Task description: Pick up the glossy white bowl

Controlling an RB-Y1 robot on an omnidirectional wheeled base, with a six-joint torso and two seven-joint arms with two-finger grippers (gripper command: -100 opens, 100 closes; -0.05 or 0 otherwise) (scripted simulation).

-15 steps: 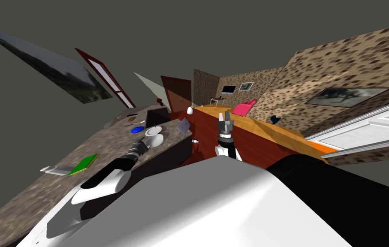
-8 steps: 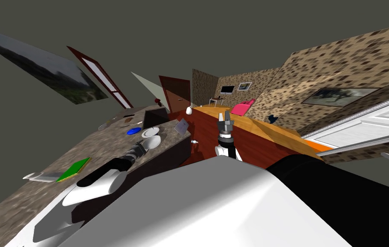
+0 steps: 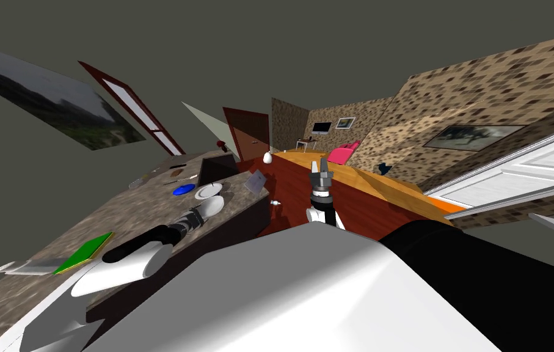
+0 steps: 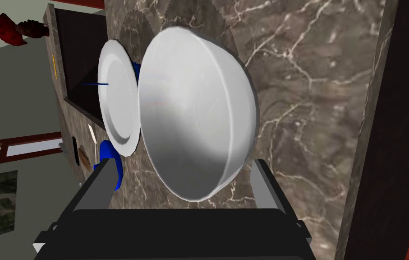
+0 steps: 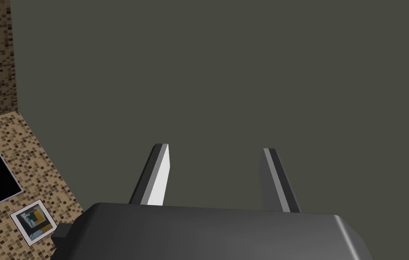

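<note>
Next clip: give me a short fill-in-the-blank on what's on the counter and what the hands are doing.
1. The left hand has the white bowl ___ its two fingers.
2. The small dish next to the white plate is coloured ___.
3. The right hand's fingers stand ___.
Missing words: between; blue; open.

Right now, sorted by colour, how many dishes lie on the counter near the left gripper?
White: 2, the bowl and the plate
Blue: 1, a dish
Total: 3
</note>
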